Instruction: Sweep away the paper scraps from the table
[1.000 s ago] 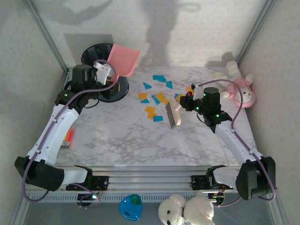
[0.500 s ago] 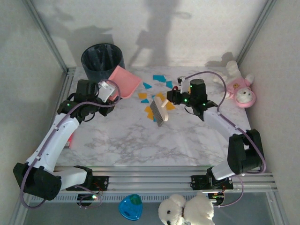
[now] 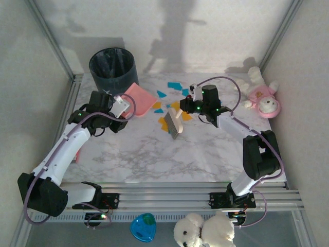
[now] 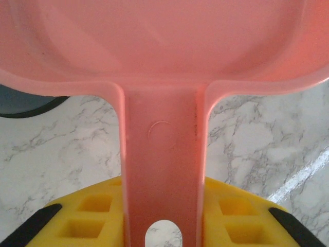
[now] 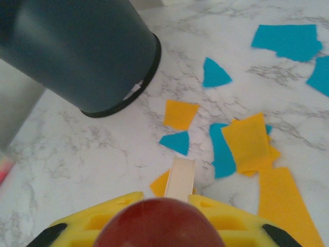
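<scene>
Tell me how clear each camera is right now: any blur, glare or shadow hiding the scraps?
Top view: dim, even light; shadows lie on the back wall; the paper scraps show plainly; no glare on the table. Left wrist view: the dustpan sits right at the lens, slightly soft. Right wrist view: the red end of the brush is blurred, the scraps sharp.

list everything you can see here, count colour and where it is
marble-veined table: one, white and grey
small flat paper scraps: a dozen or more, teal-blue and orange-yellow, far centre
pink plastic dustpan: one, left of scraps
dark round bin: one, far left corner
pale hand brush: one, grey bristles, amid scraps
plush toy in pink: one, far right
white plush toy: one, below near rail
blue plastic object: one, beside it
left gripper: shut on the dustpan's handle
right gripper: shut on the brush
</scene>
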Controlling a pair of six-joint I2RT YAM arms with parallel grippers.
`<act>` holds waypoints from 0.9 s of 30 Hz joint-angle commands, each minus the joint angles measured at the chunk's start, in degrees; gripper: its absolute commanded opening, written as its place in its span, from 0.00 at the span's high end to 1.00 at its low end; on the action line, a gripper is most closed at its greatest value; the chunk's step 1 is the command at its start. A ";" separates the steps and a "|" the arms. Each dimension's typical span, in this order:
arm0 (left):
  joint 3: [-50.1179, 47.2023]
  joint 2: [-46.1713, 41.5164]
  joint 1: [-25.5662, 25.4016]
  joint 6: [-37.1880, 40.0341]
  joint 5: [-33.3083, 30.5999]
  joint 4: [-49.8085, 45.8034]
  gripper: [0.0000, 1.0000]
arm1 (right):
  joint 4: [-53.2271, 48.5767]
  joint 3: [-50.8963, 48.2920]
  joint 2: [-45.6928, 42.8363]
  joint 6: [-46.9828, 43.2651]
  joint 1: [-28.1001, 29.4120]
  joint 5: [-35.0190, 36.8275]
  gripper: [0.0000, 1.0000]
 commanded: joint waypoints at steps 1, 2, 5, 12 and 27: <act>-0.52 0.96 -1.33 1.99 -0.62 -1.73 0.85 | -4.34 1.43 -0.99 -3.93 0.30 3.93 1.00; -0.45 1.19 -1.63 2.12 -0.61 -1.73 0.85 | -5.47 1.15 -1.41 -4.74 0.31 4.66 1.00; -0.30 1.66 -2.65 2.98 -0.56 -2.08 0.85 | -9.48 0.75 -3.01 -7.20 0.29 7.70 1.00; -0.28 3.73 -5.16 4.54 -1.25 -2.78 0.85 | -13.25 -2.52 -9.73 -10.12 0.28 13.99 1.00; 1.19 13.32 -12.35 8.28 -3.13 -6.65 0.85 | -15.07 -3.91 -21.53 -10.57 0.29 10.80 1.00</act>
